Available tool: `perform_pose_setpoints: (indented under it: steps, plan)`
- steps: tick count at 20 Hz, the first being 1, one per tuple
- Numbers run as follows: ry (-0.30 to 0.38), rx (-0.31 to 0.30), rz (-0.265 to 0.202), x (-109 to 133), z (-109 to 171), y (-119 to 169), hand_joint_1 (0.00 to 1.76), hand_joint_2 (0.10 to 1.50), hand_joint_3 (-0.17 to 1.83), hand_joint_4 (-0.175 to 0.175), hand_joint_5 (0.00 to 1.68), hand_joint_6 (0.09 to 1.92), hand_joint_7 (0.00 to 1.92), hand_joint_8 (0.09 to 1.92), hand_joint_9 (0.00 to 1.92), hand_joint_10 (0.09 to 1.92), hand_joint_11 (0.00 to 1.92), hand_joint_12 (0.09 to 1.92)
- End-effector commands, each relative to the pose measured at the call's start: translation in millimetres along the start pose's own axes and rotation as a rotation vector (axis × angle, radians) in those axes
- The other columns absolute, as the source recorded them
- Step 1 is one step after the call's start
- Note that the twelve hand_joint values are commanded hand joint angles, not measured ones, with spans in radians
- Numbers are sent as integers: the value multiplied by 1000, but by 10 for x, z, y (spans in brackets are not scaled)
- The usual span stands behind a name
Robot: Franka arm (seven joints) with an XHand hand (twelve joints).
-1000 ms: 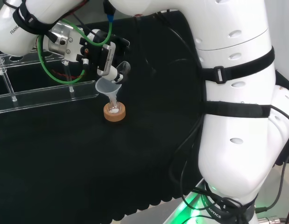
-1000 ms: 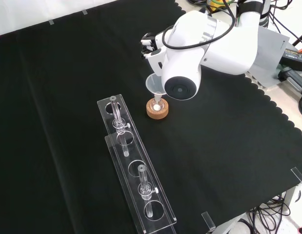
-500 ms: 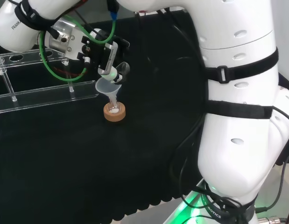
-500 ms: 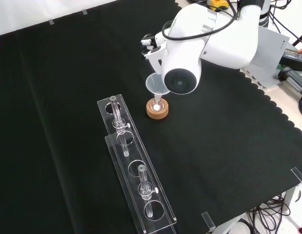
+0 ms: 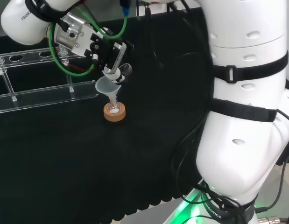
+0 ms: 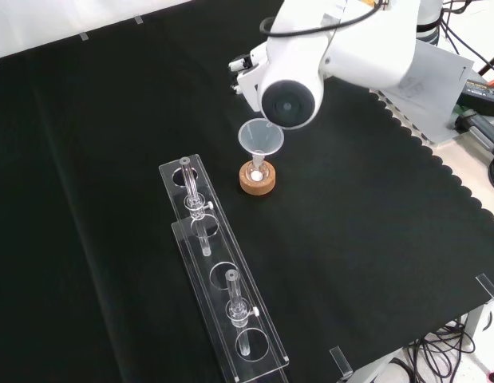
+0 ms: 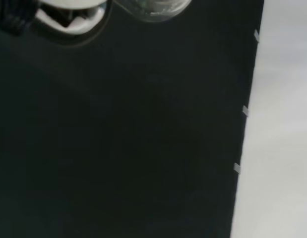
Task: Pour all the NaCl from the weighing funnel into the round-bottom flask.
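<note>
In the head view, nearest on the black-clothed bench (image 5: 65,158), the round-bottom flask (image 5: 115,108) sits in its cork ring (image 5: 114,113) with some white powder showing at the bottom, and a clear funnel (image 5: 108,87) stands in its neck, the cone tilted slightly. Just above and behind the cone is the robot hand (image 5: 111,58), its fingers curled round a small clear piece that I take to be the weighing funnel (image 5: 123,70) — too small to see whether any NaCl is left in it. Beyond stand the clear acrylic racks (image 5: 41,95). The risk from here: the funnel merely rests in the neck, so a brush from the hand could tip it — or drag the light flask off its ring — scattering salt on the cloth.
</note>
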State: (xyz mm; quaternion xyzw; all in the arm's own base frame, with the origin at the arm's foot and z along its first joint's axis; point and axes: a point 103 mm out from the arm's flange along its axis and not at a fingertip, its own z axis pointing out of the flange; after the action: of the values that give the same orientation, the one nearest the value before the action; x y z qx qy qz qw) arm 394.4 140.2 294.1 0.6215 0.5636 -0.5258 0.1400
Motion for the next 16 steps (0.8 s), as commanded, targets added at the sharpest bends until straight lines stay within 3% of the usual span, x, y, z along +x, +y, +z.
perform_pose_setpoints:
  steps: [1, 6, 16]
  plan:
    - [107, -18, -27, -98, 134, 45, 1090, 665, 725, 175, 1168, 892, 582, 660, 965, 349, 751, 1086]
    - [177, -51, -39, -133, 246, 69, 1089, 666, 725, 175, 1166, 894, 583, 659, 966, 348, 753, 1085]
    - [336, -176, -38, -295, 438, 69, 1088, 668, 723, 175, 1163, 899, 584, 659, 967, 346, 756, 1082]
